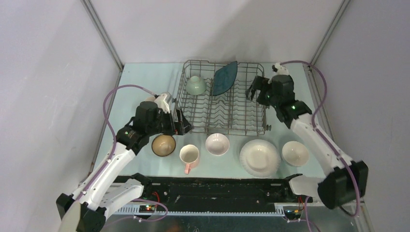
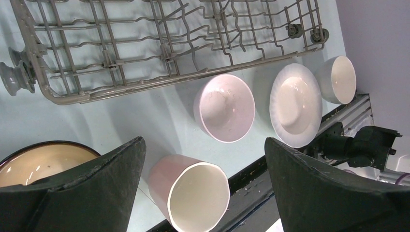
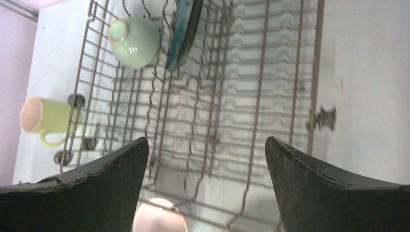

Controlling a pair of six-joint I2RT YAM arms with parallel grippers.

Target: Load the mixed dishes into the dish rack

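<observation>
The grey wire dish rack (image 1: 231, 107) holds an upturned pale green bowl (image 1: 196, 85) and an upright dark teal plate (image 1: 225, 77). In front of it stand a brown bowl (image 1: 163, 144), pink mug (image 1: 189, 155), white bowl (image 1: 217, 144), white plate (image 1: 259, 157) and a second white bowl (image 1: 295, 152). My left gripper (image 1: 183, 123) is open and empty at the rack's front left corner, above the pink mug (image 2: 188, 198). My right gripper (image 1: 255, 88) is open and empty over the rack's right side (image 3: 251, 96). A pale yellow-green mug (image 3: 46, 116) lies left of the rack.
The rack's front rail (image 2: 145, 79) runs just beyond the left fingers. A black rail (image 1: 217, 191) lines the near table edge. Grey walls close in both sides and the back. Purple cables loop off both arms.
</observation>
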